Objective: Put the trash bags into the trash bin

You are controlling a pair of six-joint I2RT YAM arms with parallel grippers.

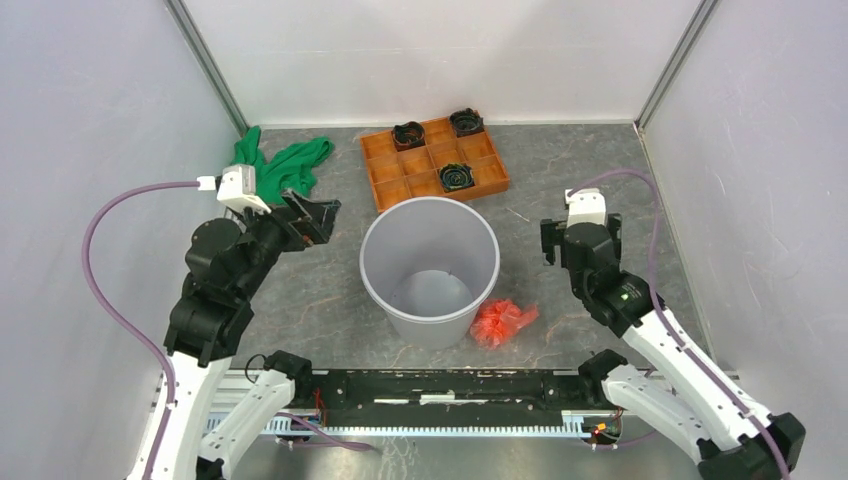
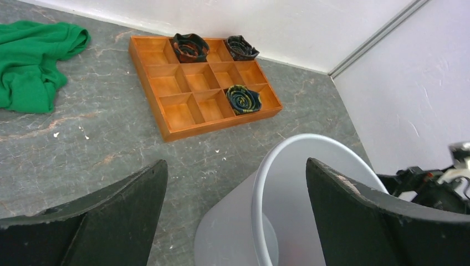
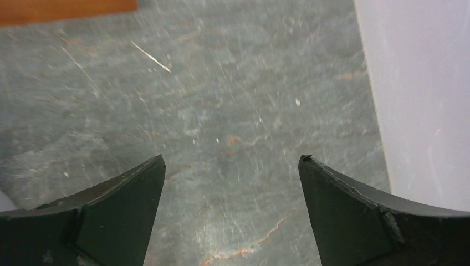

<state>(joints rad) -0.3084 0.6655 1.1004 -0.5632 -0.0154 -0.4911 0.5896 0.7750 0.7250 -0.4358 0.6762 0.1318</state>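
One trash bag (image 1: 503, 322) lies unobstructed just right of the trash bin (image 1: 425, 328).

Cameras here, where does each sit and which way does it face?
Top external: above and behind the robot, looking down on the trash bin and red bag; left arm and right arm show.
Left wrist: on that arm, facing forward past the bin rim to the orange tray; open left hand frames it.
Right wrist: aimed down at the grey table; open right hand shows.
Shared: top and left wrist both see bin and tray.
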